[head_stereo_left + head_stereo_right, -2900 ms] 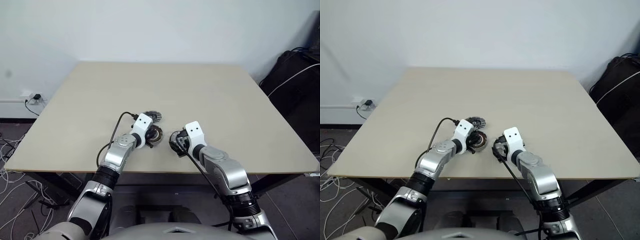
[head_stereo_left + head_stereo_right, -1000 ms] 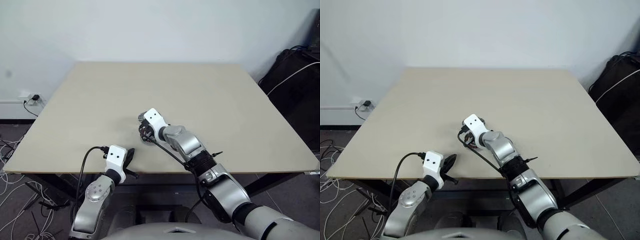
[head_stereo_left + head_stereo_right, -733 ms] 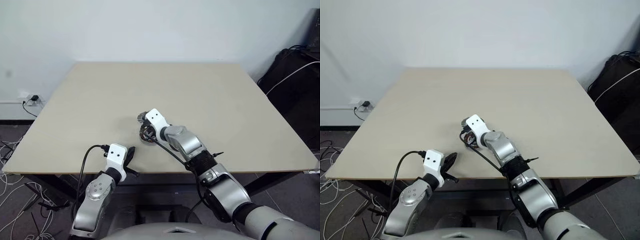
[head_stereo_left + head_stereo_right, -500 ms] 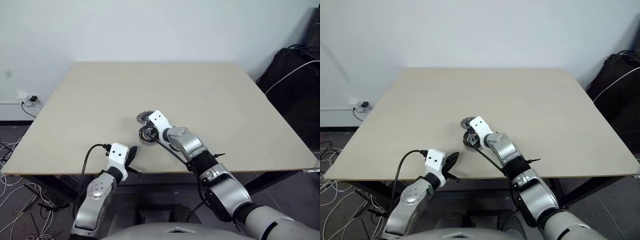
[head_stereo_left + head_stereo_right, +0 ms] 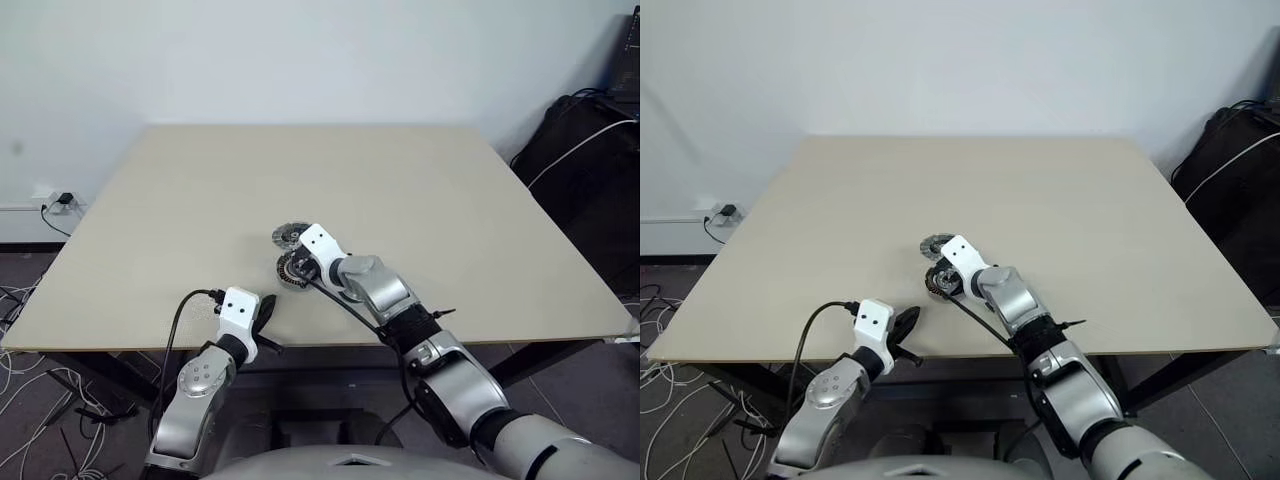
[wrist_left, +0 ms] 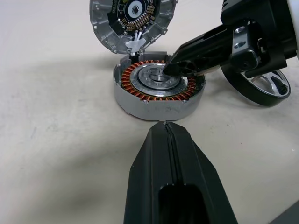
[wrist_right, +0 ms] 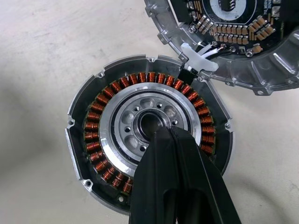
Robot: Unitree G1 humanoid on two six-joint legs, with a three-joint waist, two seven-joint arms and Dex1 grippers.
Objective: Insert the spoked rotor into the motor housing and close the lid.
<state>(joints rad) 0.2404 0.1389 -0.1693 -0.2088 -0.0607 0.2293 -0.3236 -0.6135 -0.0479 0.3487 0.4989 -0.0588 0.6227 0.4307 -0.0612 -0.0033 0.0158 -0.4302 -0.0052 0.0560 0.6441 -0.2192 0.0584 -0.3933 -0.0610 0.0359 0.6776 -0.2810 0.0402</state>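
Note:
The motor housing (image 7: 91, 140) lies on the table near its front middle, a ring of copper windings inside it. In its centre sits a silver hub with round holes around a bore. The lid (image 6: 133, 18) lies open just beyond the housing, circuit side up, tied to it by white wires. My right gripper (image 7: 164, 132) is shut and empty, its tips over the housing's hub beside the bore. My left gripper (image 6: 165, 127) is shut and empty, a short way in front of the housing, near the table's front edge (image 5: 265, 306).
The beige table (image 5: 420, 190) spreads wide behind and to both sides. A dark ring with a silver inside (image 6: 261, 88) shows under my right hand; it is the spoked rotor. A black bag (image 5: 590, 160) stands off the table's right side, and cables (image 5: 20, 300) lie on the floor at the left.
Since the earliest frames my left gripper has pulled back from the housing to the table's front edge and my right arm has swung across to the housing. In the last second the right hand drew back slightly, uncovering the lid.

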